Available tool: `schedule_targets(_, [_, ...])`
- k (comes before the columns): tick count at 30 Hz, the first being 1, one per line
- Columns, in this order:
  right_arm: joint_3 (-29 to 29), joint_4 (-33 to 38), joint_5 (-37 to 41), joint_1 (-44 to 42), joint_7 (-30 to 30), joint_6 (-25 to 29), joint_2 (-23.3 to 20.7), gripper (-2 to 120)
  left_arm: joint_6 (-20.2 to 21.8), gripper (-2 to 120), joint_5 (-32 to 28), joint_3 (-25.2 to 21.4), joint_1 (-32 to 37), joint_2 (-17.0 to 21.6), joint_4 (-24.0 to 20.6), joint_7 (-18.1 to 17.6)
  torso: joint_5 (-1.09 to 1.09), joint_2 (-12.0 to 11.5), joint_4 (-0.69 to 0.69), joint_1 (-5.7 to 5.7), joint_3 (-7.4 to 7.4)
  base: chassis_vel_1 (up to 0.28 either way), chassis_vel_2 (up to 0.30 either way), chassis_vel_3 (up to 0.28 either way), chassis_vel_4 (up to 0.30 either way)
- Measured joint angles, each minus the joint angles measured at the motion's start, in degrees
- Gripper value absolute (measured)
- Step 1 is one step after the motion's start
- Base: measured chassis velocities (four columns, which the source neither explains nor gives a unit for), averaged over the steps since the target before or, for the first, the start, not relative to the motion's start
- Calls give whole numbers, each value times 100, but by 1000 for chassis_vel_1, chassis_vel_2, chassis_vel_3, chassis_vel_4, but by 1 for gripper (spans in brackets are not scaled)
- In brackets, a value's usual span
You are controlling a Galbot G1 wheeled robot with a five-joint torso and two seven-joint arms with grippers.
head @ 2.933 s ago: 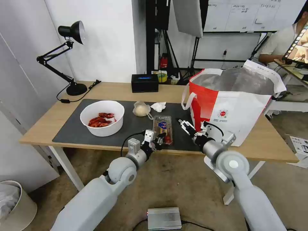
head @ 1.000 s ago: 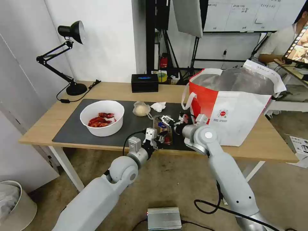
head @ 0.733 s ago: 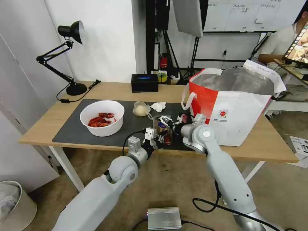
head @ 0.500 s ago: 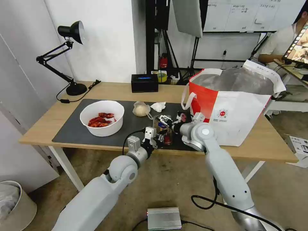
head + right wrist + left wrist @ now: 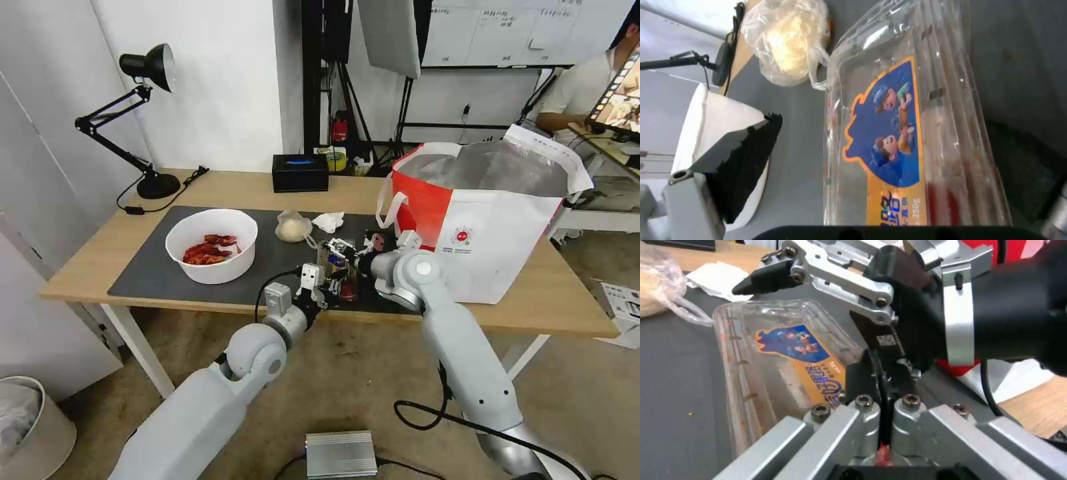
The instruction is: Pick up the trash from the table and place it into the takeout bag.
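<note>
Here the clear tray (image 5: 337, 267) is seen lying on the worktop (image 5: 220, 187) mat, long axis pointing away from the robot. Its near end lies under the left end effector (image 5: 331, 287); the right end effector (image 5: 343, 249), released, is held over its far end.

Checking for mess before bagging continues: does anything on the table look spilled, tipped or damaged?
Nothing spilled or tipped; the white bowl stands upright. The clear tray, under the left end effector and the open right end effector, is smeared reddish inside, and an orange crumb lies on the mat beside it.
</note>
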Motion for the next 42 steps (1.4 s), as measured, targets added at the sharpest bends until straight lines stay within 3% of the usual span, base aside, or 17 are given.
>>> schedule_targets(21, [4, 137, -40, -88, 7, -23, -35, 98, -5, 0, -13, -35, 52, 3, -63, -47, 0, -1, 1, 0, 1, 0, 0, 0, 0])
schedule_targets(32, [2, 105, -135, -93, 14, -30, -53, 59, -7, 0, -42, -52, 29, 32, -87, -79, 1, -2, 3, 0, 2, 0, 0, 0, 0])
schedule_targets(34, [2, 105, -159, -90, 13, -30, -52, 47, -6, 0, -54, -53, 23, 32, -95, -86, 1, -2, 3, 0, 2, 0, 0, 0, 0])
schedule_targets(42, [30, 108, -173, -114, 22, -25, -104, 24, -11, 0, -54, -59, 31, 13, -101, -95, 0, -2, 2, 1, 1, 0, 0, 0, 0])
